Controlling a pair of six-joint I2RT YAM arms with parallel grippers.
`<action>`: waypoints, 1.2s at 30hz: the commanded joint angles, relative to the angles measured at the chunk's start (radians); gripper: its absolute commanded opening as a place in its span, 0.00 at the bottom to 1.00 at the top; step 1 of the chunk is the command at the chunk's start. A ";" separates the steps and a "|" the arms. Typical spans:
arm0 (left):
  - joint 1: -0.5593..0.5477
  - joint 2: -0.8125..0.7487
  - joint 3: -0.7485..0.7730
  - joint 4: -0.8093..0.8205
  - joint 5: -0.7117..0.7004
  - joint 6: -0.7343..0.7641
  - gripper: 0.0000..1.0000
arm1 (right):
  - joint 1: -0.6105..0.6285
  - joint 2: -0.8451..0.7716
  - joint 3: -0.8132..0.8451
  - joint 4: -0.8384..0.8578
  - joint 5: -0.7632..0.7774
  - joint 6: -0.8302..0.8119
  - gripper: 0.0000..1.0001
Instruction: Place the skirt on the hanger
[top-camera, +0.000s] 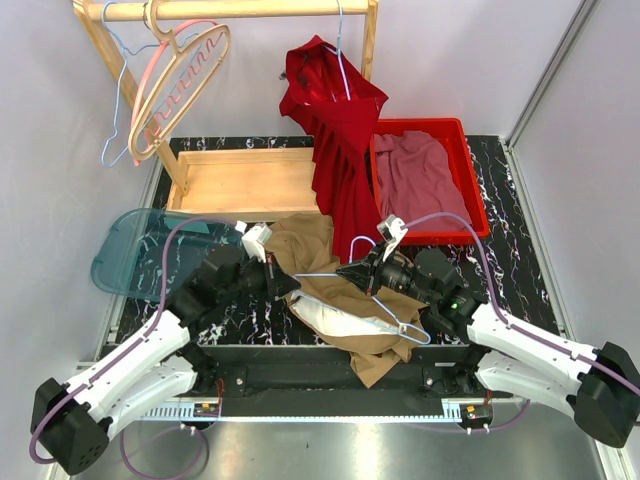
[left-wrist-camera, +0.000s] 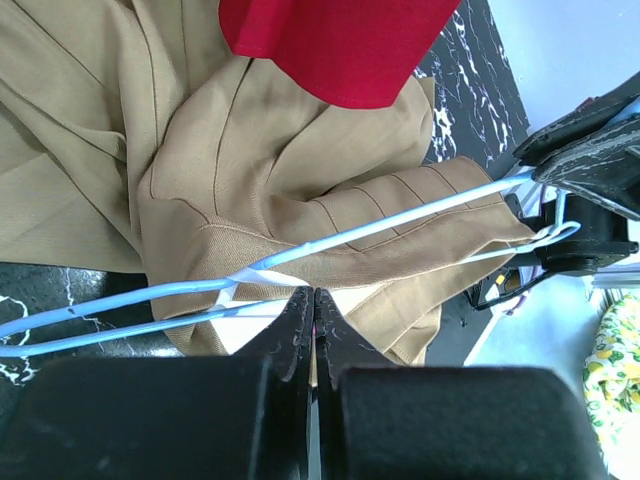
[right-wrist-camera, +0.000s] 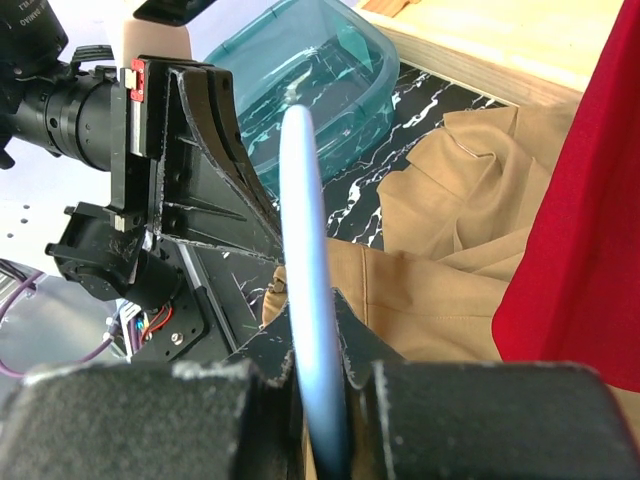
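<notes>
Jaws of the right gripper (top-camera: 347, 272) clamp the hanger (right-wrist-camera: 303, 220); left gripper (left-wrist-camera: 314, 300) closed, catch hidden.

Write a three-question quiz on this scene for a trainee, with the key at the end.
1. True or false: the right pincer is shut on the light-blue wire hanger.
2. What lies in the red bin? A) a mauve garment B) a pair of shoes C) nothing at all
3. In one word: what colour is the skirt lying below the hanger?

Key: 1 true; 2 A; 3 tan.
</notes>
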 joint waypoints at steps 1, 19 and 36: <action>0.001 0.003 0.031 0.059 0.055 0.004 0.00 | -0.002 0.002 -0.014 0.106 0.041 0.012 0.00; 0.001 -0.153 0.378 -0.384 -0.283 0.156 0.88 | -0.003 -0.168 0.027 0.001 0.045 0.000 0.00; 0.001 -0.155 0.585 -0.459 -0.307 0.191 0.92 | -0.002 -0.179 0.510 -0.446 -0.051 -0.155 0.00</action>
